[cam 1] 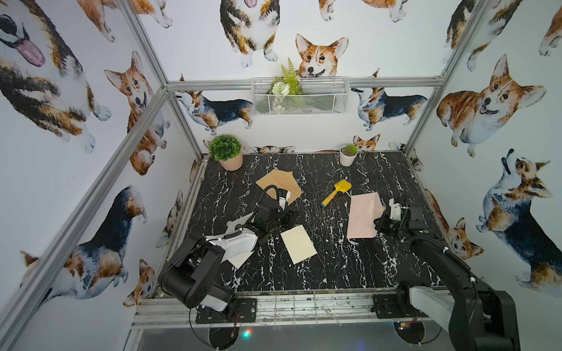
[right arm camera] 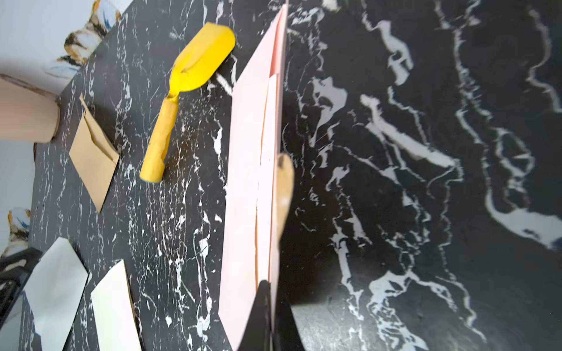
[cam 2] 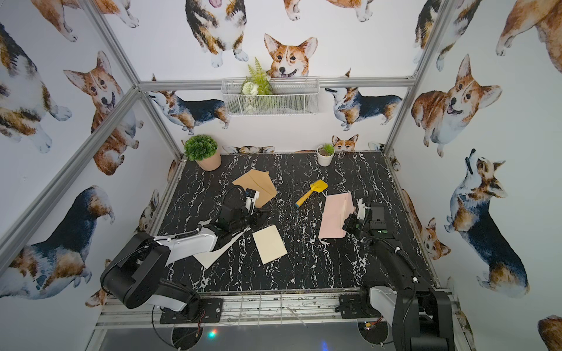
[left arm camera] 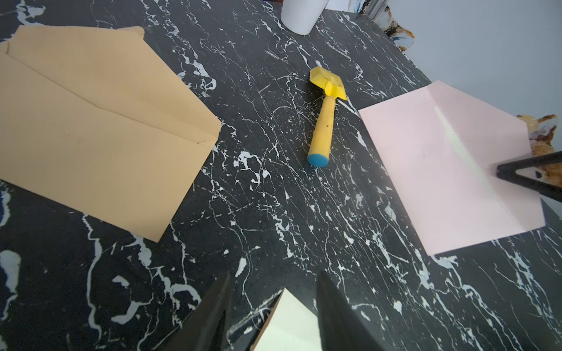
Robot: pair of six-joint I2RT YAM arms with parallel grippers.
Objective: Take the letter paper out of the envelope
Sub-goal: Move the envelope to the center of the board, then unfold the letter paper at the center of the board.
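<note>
Extraction step: right gripper [right arm camera: 267, 287] jaws closed, we judge, on mouth of pink envelope [cam 1: 362, 215] near yellow shovel [cam 1: 336, 192]; left gripper [left arm camera: 273, 275] jaws half open, empty; next, move envelope and let go.

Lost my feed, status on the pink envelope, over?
Right gripper shut on pink envelope, at its mouth. Left gripper open over loose cream sheet. Letter paper barely peeking out. Nothing blocking.
</note>
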